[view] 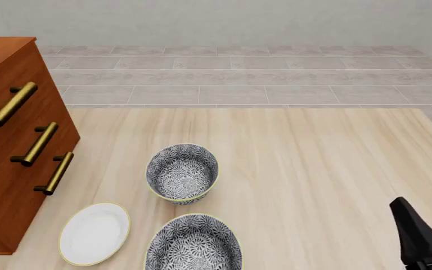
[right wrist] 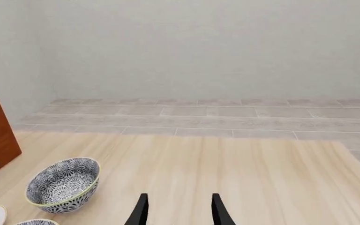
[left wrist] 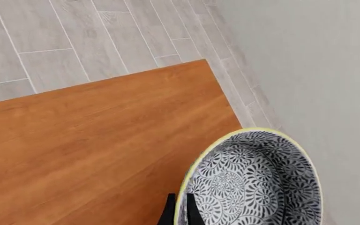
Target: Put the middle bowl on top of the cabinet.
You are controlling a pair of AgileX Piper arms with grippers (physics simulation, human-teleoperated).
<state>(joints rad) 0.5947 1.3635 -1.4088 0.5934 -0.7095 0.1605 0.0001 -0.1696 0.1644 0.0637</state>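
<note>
Middle bowl [left wrist: 255, 183]: rigid, glazed, breakable; my left tool [left wrist: 178, 213] pinches its rim above the cabinet [left wrist: 99, 145]; right tool [right wrist: 176, 211] open, empty.

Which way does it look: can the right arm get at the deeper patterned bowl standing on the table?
Probably yes. The right pincer is open at the table's near right, and only bare tabletop lies between it and the deeper bowl. The wider bowl sits nearer the camera, out of that line.

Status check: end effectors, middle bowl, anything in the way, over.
Left end effector shut on middle bowl rim. Bowl over cabinet top, contact unclear. Right end effector open above table. Deeper bowl, plate down on table.
</note>
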